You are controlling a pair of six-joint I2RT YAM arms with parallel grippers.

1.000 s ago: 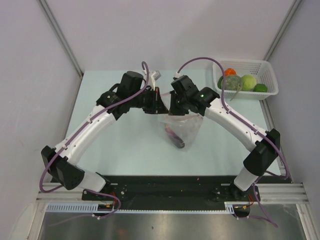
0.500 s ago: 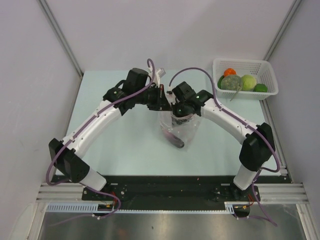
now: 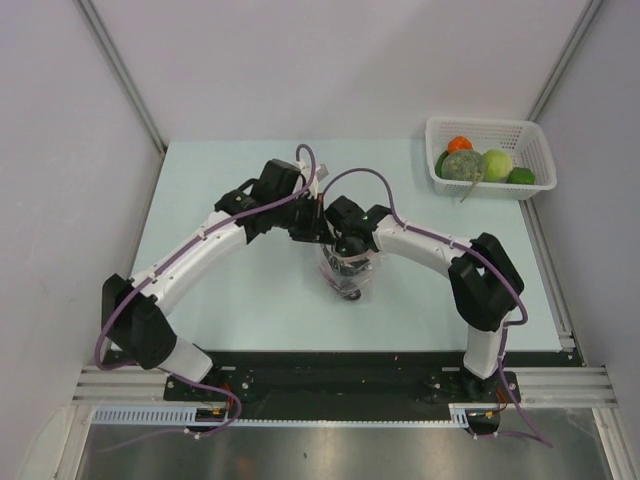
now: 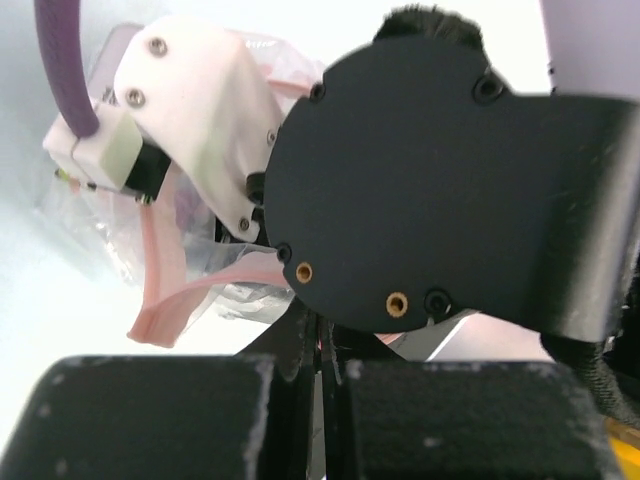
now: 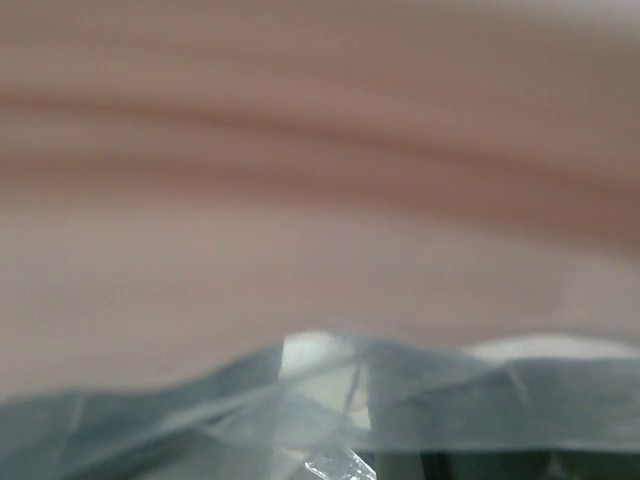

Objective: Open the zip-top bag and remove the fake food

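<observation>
I am clamping the zip-top bag's (image 3: 348,278) rim in my closed left claw (image 4: 322,352), advising tautness for my right claw (image 3: 347,247), now partly open.

two arms (image 3: 205,247), one bag (image 3: 345,280) — one basket (image 3: 487,124)

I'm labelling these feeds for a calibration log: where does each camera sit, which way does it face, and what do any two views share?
Top external: above and behind the bases, facing down at the table; both arms show whole, meeting over the zip-top bag.
Left wrist: on the left arm, looking along the left pincer, shut on the bag's rim; the right arm's black wrist fills most of it.
Right wrist: pressed against the bag, all blur and crinkled plastic; no fingers show.
Shared: every view holds the bag.
</observation>
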